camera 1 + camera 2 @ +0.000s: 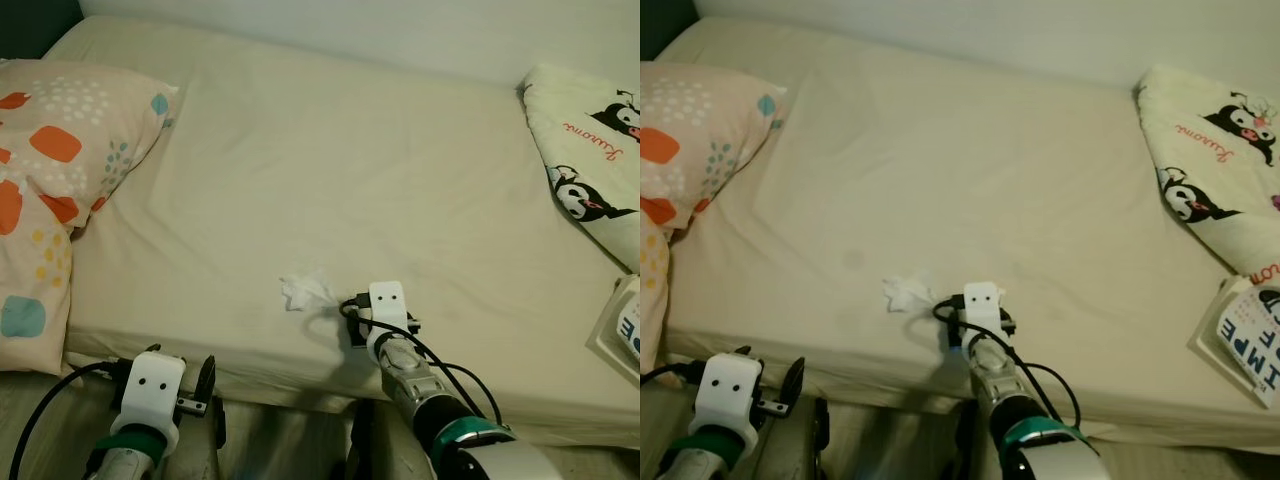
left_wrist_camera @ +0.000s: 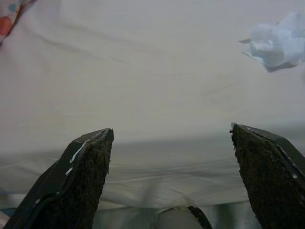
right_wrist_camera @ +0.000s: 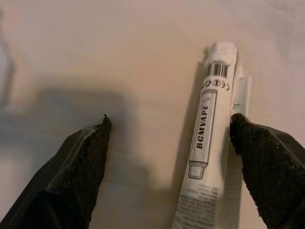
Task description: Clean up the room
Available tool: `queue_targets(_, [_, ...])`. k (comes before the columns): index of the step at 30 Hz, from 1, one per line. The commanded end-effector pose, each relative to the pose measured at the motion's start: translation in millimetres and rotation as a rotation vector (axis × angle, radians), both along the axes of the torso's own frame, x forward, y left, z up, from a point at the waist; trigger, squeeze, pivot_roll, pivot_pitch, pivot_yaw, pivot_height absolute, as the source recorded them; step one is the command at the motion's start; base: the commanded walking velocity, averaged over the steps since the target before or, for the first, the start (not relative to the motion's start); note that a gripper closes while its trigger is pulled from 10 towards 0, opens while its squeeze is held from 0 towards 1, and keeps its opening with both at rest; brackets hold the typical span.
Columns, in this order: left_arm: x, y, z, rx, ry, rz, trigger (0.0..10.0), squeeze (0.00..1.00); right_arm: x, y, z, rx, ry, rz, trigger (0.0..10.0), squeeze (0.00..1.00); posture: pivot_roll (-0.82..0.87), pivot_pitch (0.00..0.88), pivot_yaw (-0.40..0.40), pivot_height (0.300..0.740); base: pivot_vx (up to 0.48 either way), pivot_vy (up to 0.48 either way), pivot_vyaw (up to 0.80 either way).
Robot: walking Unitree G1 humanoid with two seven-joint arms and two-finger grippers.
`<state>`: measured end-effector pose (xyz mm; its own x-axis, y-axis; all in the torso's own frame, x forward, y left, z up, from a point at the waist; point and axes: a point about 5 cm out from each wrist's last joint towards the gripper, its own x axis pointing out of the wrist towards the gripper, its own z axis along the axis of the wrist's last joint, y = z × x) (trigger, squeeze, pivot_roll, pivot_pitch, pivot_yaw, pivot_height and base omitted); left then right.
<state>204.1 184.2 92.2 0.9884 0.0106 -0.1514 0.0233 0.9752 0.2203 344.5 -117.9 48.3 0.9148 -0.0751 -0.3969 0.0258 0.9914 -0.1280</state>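
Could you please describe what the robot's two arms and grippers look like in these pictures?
Both arms are silver with a teal-green ring near the wrist and loose black cables. The left gripper and the right gripper each carry a white housing with two small dark holes. The jaws are long and black; the wrist views show their inner pads dark, rough and grainy, tapering to blunt tips.

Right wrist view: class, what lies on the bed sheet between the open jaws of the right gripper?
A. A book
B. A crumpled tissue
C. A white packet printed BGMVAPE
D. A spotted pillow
C: the white packet printed BGMVAPE lies on the bed sheet inside the right gripper, nearer one jaw.
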Motion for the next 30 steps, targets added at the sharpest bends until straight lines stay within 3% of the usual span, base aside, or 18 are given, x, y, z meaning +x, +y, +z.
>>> queue_targets(1, [-3.3,0.9,-2.0,-0.007,0.018,0.011,10.0,0.00,-11.7,-9.9,-17.6,-0.024,0.091,-0.035,10.0,0.00,0.24,0.215,-0.087,0.593,0.000,0.000,0.00])
queue_targets(6, [-2.2,2.4,-1.8,-0.010,0.016,0.017,10.0,0.00,-13.5,-9.1,-20.3,-0.005,0.111,-0.031,10.0,0.00,0.24,0.213,-0.085,0.593,0.000,0.000,0.00])
queue_targets(7, [-1.9,2.6,-1.8,-0.011,0.016,0.018,10.0,0.00,-13.9,-8.4,-20.8,0.005,0.115,-0.030,9.5,0.00,0.24,0.212,-0.084,0.593,0.000,0.000,0.00])
queue_targets(8, [-1.3,2.3,-1.8,-0.014,0.015,0.014,10.0,0.00,-14.6,-7.8,-21.9,0.034,0.125,-0.044,0.4,0.00,0.24,0.211,-0.084,0.593,0.000,0.000,0.00])
queue_targets(9, [-0.8,1.9,-1.8,-0.016,0.014,0.010,10.0,0.00,-15.2,-7.5,-22.7,0.057,0.131,-0.055,0.0,0.00,0.24,0.211,-0.084,0.593,0.000,0.000,0.00])
queue_targets(14, [0.8,1.1,-1.5,-0.025,0.009,0.006,10.0,0.00,-15.0,-7.3,-22.9,0.103,0.142,-0.070,0.0,0.00,0.24,0.207,-0.086,0.593,0.000,0.000,0.00])
queue_targets(20, [1.9,0.6,-1.2,-0.032,0.004,0.007,10.0,0.00,-13.7,-8.0,-21.5,0.109,0.138,-0.071,0.0,0.00,0.23,0.201,-0.086,0.593,0.000,0.000,0.00])
queue_targets(24, [2.7,1.4,0.2,-0.080,-0.017,0.018,10.0,0.00,-12.4,-8.2,-19.9,0.114,0.132,-0.070,0.0,0.00,0.23,0.196,-0.088,0.593,0.000,0.000,0.00])
queue_targets(30, [2.0,2.5,-1.5,-0.069,-0.002,0.012,10.0,0.00,-11.6,-8.7,-18.8,0.120,0.127,-0.071,0.0,0.00,0.23,0.195,-0.087,0.593,0.000,0.000,0.00])
